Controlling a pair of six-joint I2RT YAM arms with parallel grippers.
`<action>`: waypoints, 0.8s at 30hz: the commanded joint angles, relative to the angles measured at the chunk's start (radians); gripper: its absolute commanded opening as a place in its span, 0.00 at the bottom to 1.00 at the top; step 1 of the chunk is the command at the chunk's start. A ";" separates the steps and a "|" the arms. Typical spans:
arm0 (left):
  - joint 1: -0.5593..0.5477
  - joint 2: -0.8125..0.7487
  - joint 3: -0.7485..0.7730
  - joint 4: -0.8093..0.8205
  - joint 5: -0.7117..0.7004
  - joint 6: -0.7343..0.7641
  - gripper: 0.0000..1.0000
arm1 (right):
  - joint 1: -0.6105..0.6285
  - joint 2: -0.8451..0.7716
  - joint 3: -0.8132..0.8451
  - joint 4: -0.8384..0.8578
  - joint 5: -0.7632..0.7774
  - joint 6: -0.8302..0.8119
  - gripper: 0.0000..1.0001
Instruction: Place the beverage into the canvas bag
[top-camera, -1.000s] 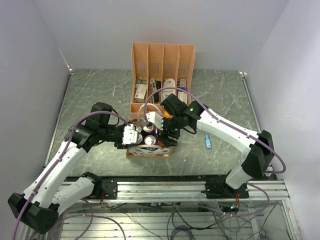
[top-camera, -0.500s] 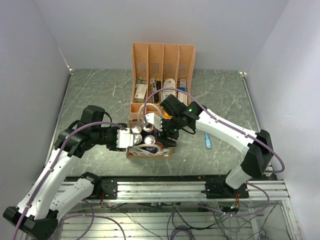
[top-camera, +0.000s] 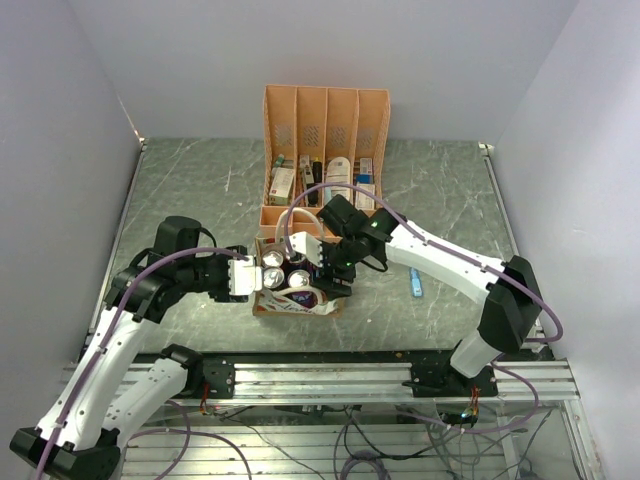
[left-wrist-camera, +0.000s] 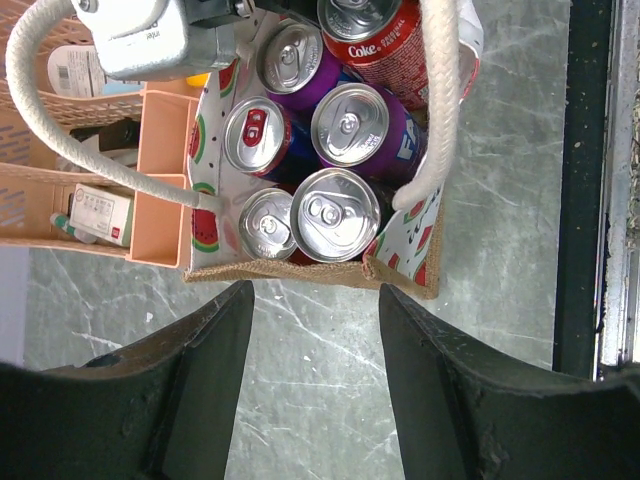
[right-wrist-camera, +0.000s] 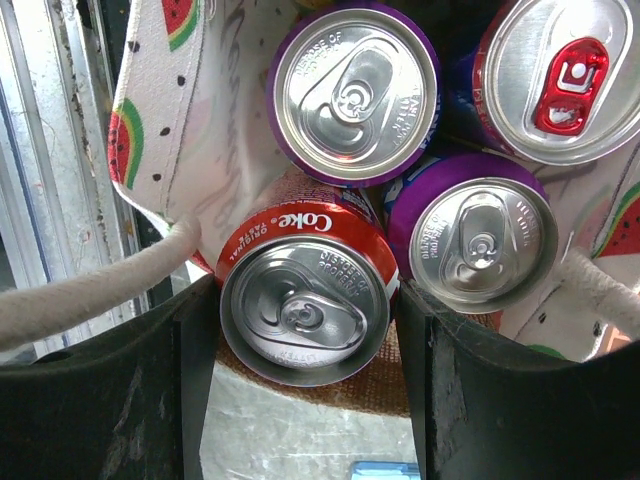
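Observation:
The canvas bag stands open in front of the arms, watermelon print on its walls, with several upright cans inside. My right gripper reaches into its right end, shut on a red Coke can held upright just inside the burlap rim, beside two purple cans. The Coke can also shows in the left wrist view. My left gripper is open and empty, just left of the bag; its fingers frame bare table before the bag's rim. White rope handles hang loose.
The peach file organiser, holding several small items, stands right behind the bag and touches it. A small blue object lies on the table to the right. An aluminium rail runs along the near edge.
My left gripper has pulled back leftward off the bag's left edge and now stands apart from it. My right gripper has shifted slightly down and left with the Coke can.

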 joint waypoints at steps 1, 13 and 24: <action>0.018 -0.010 -0.009 0.053 0.048 -0.023 0.64 | 0.006 0.028 -0.056 0.013 0.053 -0.017 0.45; 0.036 -0.008 -0.003 0.034 0.065 -0.020 0.65 | 0.005 0.011 -0.080 0.032 0.064 -0.010 0.60; 0.039 -0.018 -0.013 0.027 0.051 -0.010 0.65 | 0.005 -0.023 -0.019 -0.015 0.066 -0.013 0.77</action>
